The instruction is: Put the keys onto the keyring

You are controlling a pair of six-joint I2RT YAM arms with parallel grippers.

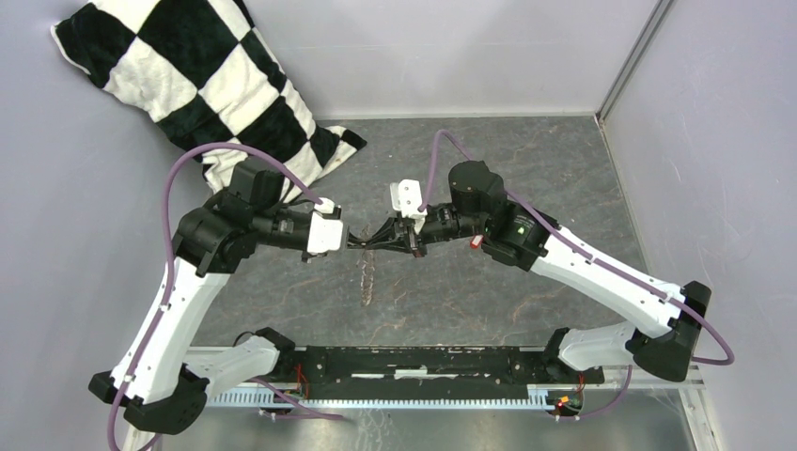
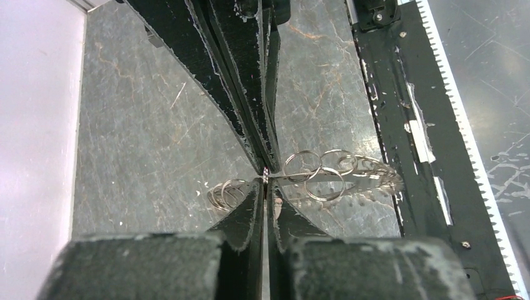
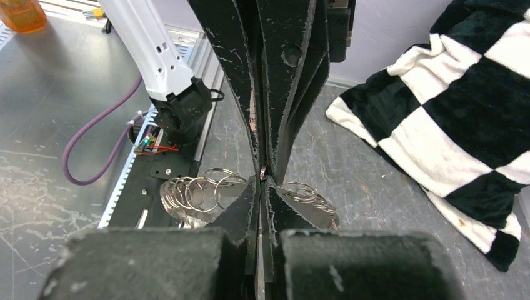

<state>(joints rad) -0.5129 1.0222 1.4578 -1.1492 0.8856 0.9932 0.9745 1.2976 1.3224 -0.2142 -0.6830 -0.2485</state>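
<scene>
Your left fingers (image 2: 244,215) and right fingers (image 3: 240,215) meet tip to tip, each pair pressed shut on the keyring (image 2: 375,175) over the worktop (image 1: 526,169). A checkered cushion (image 1: 207,85) lies well apart, beyond the keyring to its left. The black base rail (image 1: 423,362) runs on its near side.

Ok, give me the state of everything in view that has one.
left gripper: shut, tip to tip with the other.
right gripper: shut, tips meeting the left's.
keyring: stretched out by the tips; held.
checkered cloth: bunched in the far left corner.
</scene>
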